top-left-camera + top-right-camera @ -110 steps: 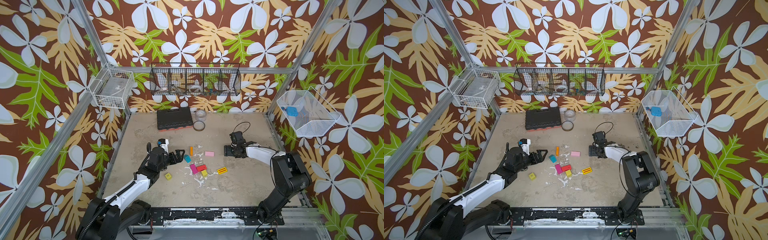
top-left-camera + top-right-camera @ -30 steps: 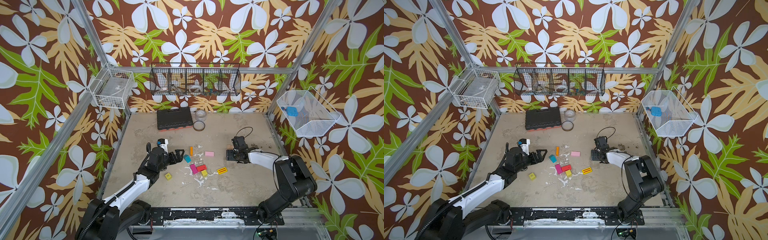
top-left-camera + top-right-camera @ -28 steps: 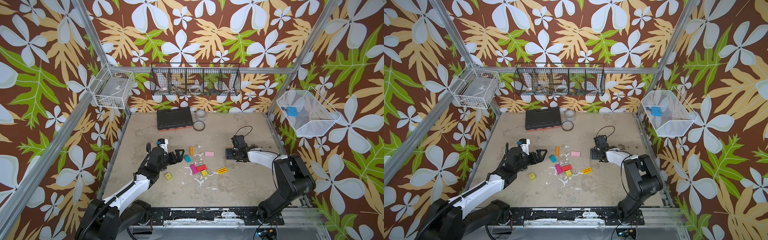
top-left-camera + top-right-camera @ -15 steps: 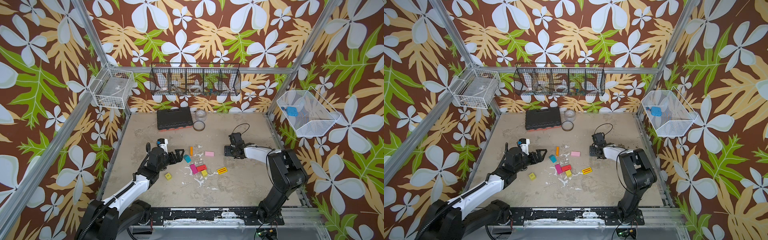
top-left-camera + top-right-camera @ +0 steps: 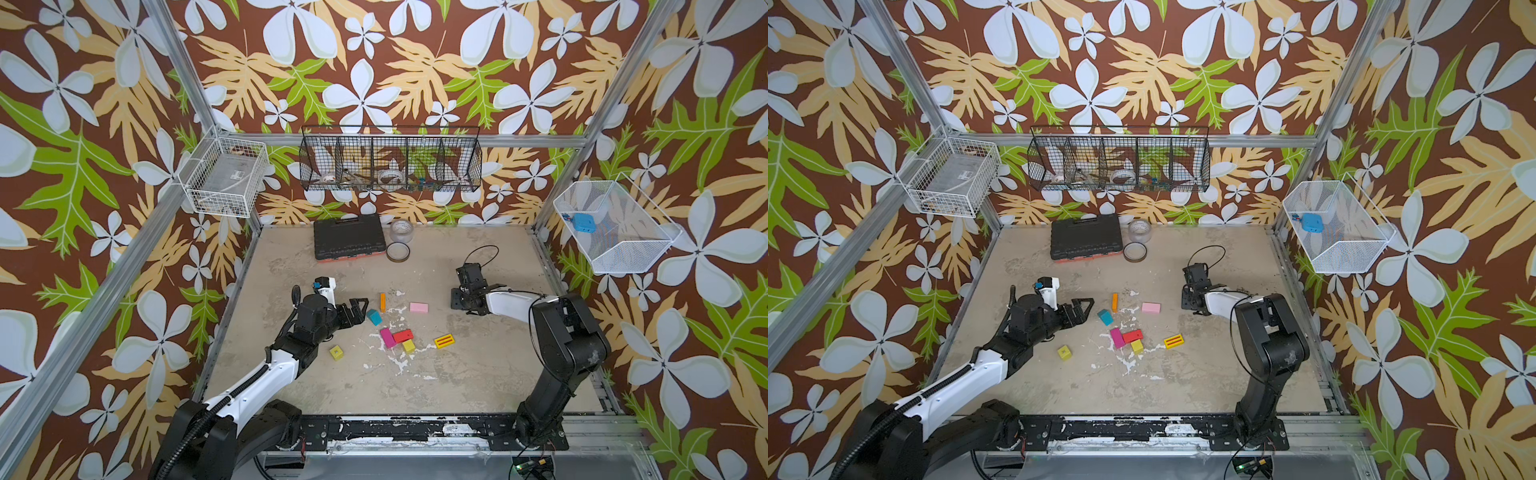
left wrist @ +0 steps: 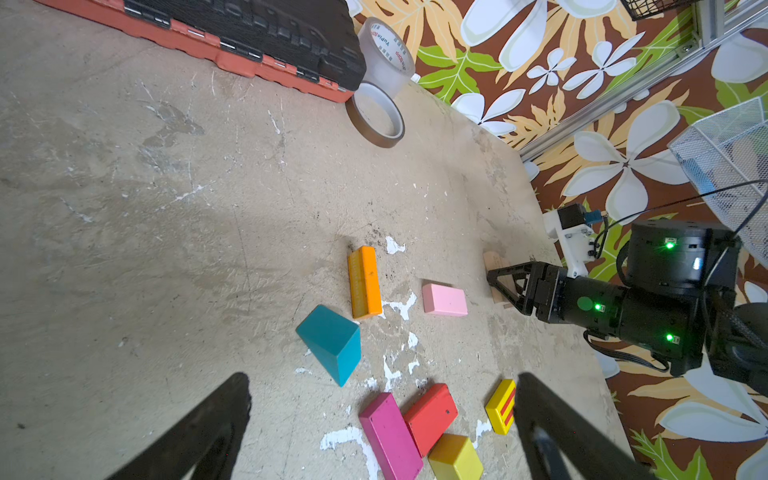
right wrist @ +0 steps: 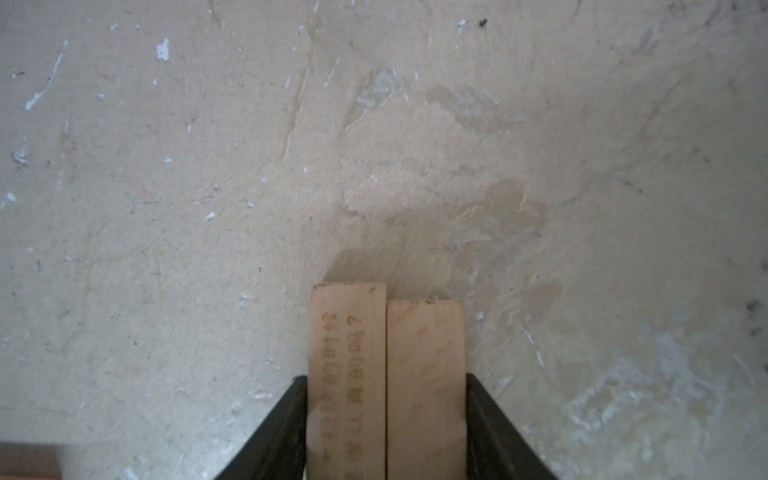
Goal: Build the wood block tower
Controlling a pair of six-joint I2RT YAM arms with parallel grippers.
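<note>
The big sandy table [image 5: 457, 374] has the pink block [image 5: 419, 307] near its middle, so every place here is told from that block.

Far behind it, on the back wall, hangs a long black wire basket [image 5: 473, 166]. Its small boxes hold tape rolls and little bits too small to name. Far to the block's left in both top views, a white wire basket [image 5: 216, 203] holds something pale and flat. Far to its right, a white mesh basket [image 5: 623, 257] holds a small blue thing [image 5: 582, 223]. Behind the block, by the back wall, lies the black tool case [image 5: 347, 239] with its lid down. Two tape rolls [image 5: 398, 251] sit just beside the case.

The left arm reaches in low from the front edge. The left gripper [image 5: 360, 311] hangs left of the pink block, jaws spread wide, holding nothing. The right arm stands tall at the front, and its white forearm stretches low toward the block. The right gripper [image 7: 386, 377] sits down at the table to the block's right. Its jaws squeeze two tan planks [image 7: 424, 353] side by side.

The other wood blocks lie loose and flat. The orange block [image 5: 382, 301] and teal wedge [image 5: 374, 317] are left of the pink block. The magenta block [image 5: 387, 338], red block [image 5: 403, 335] and yellow blocks [image 5: 444, 340] are in front of it.
</note>
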